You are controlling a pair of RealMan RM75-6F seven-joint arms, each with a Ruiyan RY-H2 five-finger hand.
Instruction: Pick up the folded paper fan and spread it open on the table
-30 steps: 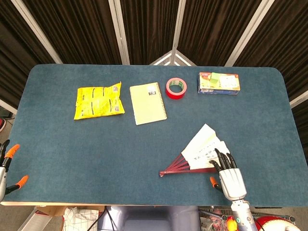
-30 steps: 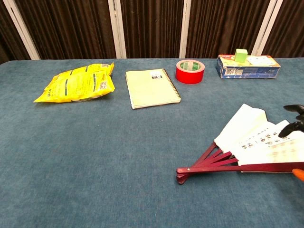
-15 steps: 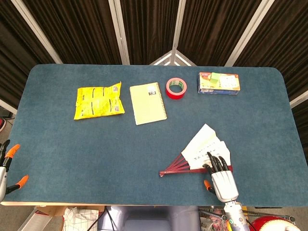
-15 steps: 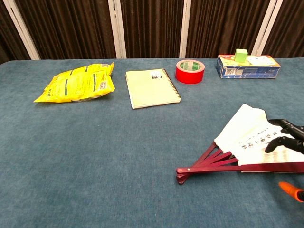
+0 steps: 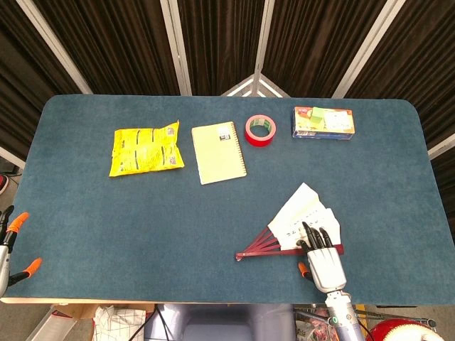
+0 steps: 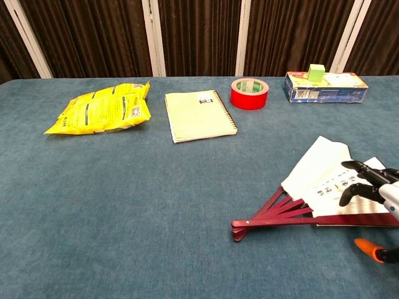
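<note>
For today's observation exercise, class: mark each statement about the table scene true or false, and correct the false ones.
1. The paper fan lies partly spread on the table. True.
2. The right hand has its fingers over the fan's paper. True.
3. The red tape roll sits on top of the notebook. False: it lies on the table beside the notebook, apart from it.
4. The yellow snack bag lies to the right of the notebook. False: it lies to the left.
5. A green block rests on the blue box. True.
</note>
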